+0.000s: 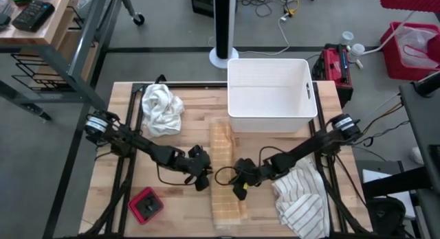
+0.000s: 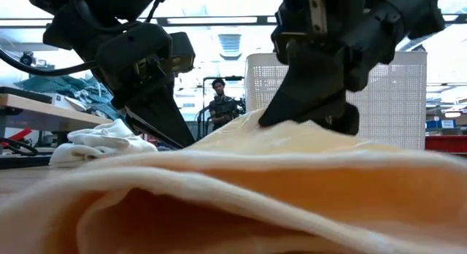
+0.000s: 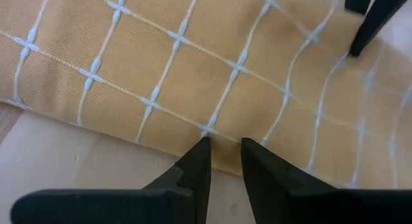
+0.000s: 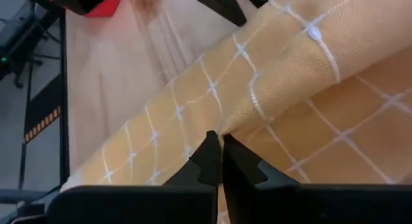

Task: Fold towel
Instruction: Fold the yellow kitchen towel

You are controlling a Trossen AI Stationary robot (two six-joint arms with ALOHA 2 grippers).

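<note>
The right gripper is pinching a fold of the yellow checked towel with its fingers pressed together. The left gripper is sitting at the towel's opposite edge, fingers slightly apart, towel fabric visible between them. The towel is lying folded lengthwise mid-bench, between a white cloth and a striped cloth, just in front of a white bin.

On the counter, seen from above, the folded towel lies at the centre. The bin sits at 1 o'clock, a crumpled cloth at 10, another cloth at 4, a small box at 8. The left end effector stands at the towel's 9 o'clock edge, the right end effector at 3.
</note>
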